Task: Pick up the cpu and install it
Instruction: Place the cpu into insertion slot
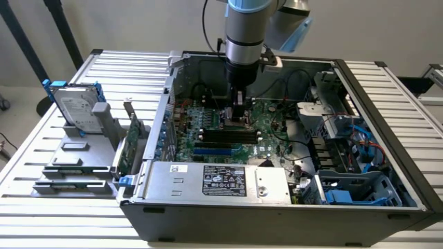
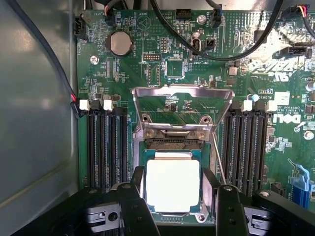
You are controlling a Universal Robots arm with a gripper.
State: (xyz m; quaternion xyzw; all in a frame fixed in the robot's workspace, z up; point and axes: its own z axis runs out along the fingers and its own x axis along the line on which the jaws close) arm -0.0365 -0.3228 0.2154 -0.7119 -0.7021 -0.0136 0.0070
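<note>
Closest to the wrist lens: tool [image 2: 174, 179], black fingers [image 2: 139, 196] closed against two opposite edges of the cpu [image 2: 172, 186], clamped on it rather than gaping free. Grips by the rim only, leaving the silver-grey lid bare and, by the look of it, sparing the underside any contact. Holds the chip flat and square to the socket [image 2: 173, 144] directly beneath the tool, presumably for going in without a tilt. Hovering just above the seat or already resting in it: cannot tell which.

Just beyond the fingertips, load plate [image 2: 182, 93] tipped up on its hinge, likely swung back to leave the opening free for chip and fingers alike. Thin latch lever [image 2: 219, 157] raised alongside one finger. Memory slots [image 2: 106, 147] flanking the tool on both sides, close but untouched, set into the green motherboard [image 2: 162, 69].

From the exterior view, arm [image 1: 242, 46] reaching straight down into the open computer case [image 1: 387, 207]. Well off to one side of the tool, out on the counter [image 1: 41, 218], a hard drive [image 1: 72, 109] standing upright in a grey rack.
</note>
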